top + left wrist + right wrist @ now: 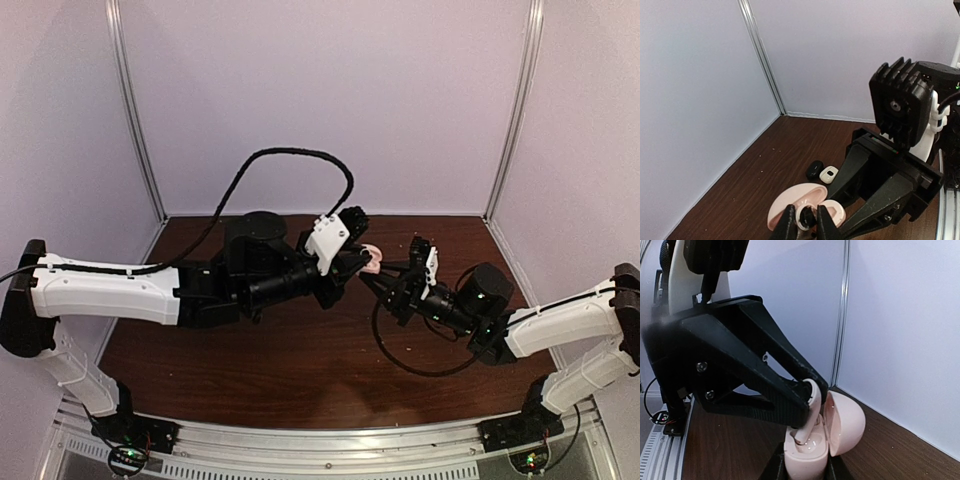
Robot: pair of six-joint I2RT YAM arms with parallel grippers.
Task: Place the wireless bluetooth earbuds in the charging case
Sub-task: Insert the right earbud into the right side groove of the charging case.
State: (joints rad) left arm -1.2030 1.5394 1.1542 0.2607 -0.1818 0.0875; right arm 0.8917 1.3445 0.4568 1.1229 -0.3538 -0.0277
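Note:
My right gripper (805, 469) is shut on the base of an open pink charging case (807, 456) and holds it upright, its lid (844, 422) swung open to the right. My left gripper (806, 221) is shut on a whitish stemmed earbud (811, 412). The earbud's stem tip reaches down into the case's cavity. In the left wrist view the earbud (807, 216) sits between my fingers, right over the pink case (792, 201). In the top view both grippers meet at the case (372, 261) at table centre.
A small rounded black earbud (814, 169) and a whitish one (829, 174) lie on the brown table (755, 175) just beyond the case. White walls close in the back and sides. A black cable (400, 355) loops over the table by the right arm.

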